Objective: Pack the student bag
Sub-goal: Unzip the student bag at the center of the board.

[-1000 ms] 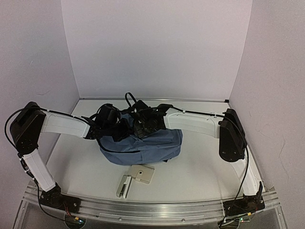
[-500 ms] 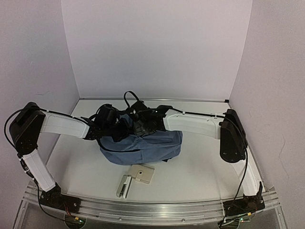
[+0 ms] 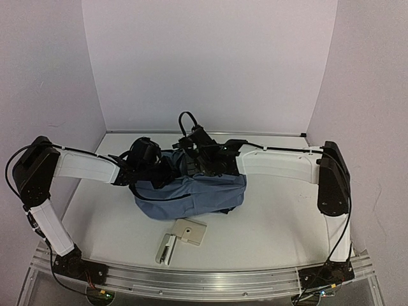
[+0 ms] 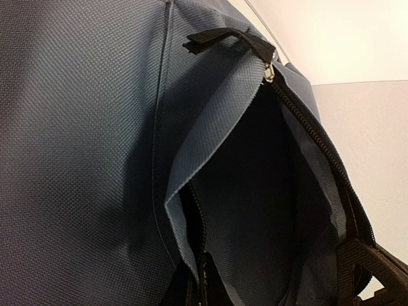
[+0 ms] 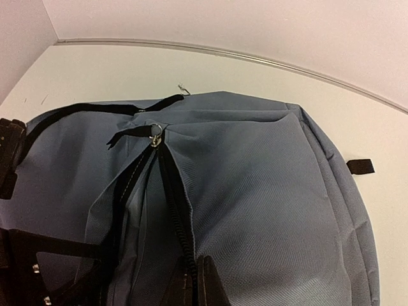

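Observation:
The slate-blue student bag [image 3: 191,196] lies in the middle of the table with its main zip partly open. My left gripper [image 3: 162,173] is shut on the left zip edge; in the left wrist view [image 4: 200,277] its dark tips pinch the fabric below the dark opening [image 4: 268,210]. My right gripper [image 3: 196,160] is shut on the right zip edge, which shows at the bottom of the right wrist view [image 5: 194,271]. The zip slider [image 5: 155,137] sits at the far end of the opening. The inside of the bag is dark.
A pale beige flat item [image 3: 190,233] and a pale oblong item [image 3: 166,248] lie on the table just in front of the bag. White walls enclose the table on the left, back and right. A metal rail [image 3: 204,280] runs along the near edge.
My right arm has swung out to the right and its gripper has moved back and up with the zip edge. The left arm has stayed put.

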You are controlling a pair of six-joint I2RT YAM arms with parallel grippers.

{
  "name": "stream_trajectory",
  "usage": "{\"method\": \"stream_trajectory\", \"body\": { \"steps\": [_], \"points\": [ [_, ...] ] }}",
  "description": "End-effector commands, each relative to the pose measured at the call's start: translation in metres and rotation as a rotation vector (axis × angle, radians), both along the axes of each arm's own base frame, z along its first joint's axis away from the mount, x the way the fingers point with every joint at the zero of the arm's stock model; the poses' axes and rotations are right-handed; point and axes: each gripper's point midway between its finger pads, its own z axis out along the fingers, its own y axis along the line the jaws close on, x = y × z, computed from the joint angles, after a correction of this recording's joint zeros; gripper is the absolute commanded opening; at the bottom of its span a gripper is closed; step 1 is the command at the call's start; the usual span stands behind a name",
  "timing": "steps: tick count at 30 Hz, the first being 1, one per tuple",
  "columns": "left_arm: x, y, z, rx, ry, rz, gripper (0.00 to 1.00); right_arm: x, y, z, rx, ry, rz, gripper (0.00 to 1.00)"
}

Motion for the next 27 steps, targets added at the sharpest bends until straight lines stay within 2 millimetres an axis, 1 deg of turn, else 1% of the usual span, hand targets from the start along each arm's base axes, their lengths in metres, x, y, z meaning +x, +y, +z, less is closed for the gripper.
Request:
{"method": "stream_trajectory", "body": {
  "steps": [1,3,5,8,10,12,15,17,19,21,22,25,26,27],
  "points": [
    [0.002,0.037,-0.033,0.157,0.082,0.091,0.0,0.012,-0.047,0.104,0.158,-0.204,-0.186,0.0],
    [0.0,0.042,-0.038,0.183,0.097,0.1,0.0,0.01,-0.057,0.111,0.181,-0.232,-0.214,0.0],
    [-0.001,0.044,-0.043,0.198,0.11,0.101,0.0,0.008,-0.061,0.119,0.219,-0.256,-0.217,0.0],
    [-0.002,0.042,-0.047,0.207,0.118,0.086,0.0,0.007,-0.059,0.122,0.239,-0.268,-0.196,0.0],
    [0.001,0.037,-0.043,0.204,0.102,0.063,0.01,0.007,-0.051,0.118,0.233,-0.254,-0.163,0.0],
    [0.005,0.031,-0.027,0.195,0.056,0.033,0.06,0.007,-0.044,0.11,0.23,-0.233,-0.134,0.0],
    [0.011,0.028,0.014,0.198,-0.044,-0.007,0.25,0.004,-0.039,0.104,0.232,-0.21,-0.102,0.0],
    [0.012,0.029,0.047,0.207,-0.124,-0.037,0.38,0.002,-0.036,0.101,0.233,-0.197,-0.08,0.0],
    [0.008,0.032,0.078,0.214,-0.201,-0.069,0.51,0.001,-0.033,0.1,0.237,-0.186,-0.059,0.0],
    [0.0,0.038,0.102,0.22,-0.262,-0.092,0.57,0.0,-0.027,0.097,0.238,-0.174,-0.036,0.0],
    [-0.005,0.04,0.112,0.22,-0.291,-0.109,0.6,0.0,-0.025,0.096,0.243,-0.168,-0.026,0.0],
    [-0.026,0.041,0.132,0.184,-0.354,-0.191,0.68,-0.001,-0.018,0.091,0.249,-0.15,-0.006,0.0],
    [-0.035,0.039,0.134,0.168,-0.357,-0.229,0.69,-0.001,-0.017,0.09,0.252,-0.145,0.0,0.05],
    [-0.043,0.038,0.132,0.158,-0.349,-0.26,0.7,-0.001,-0.015,0.089,0.258,-0.14,0.007,0.16]
  ]
}}
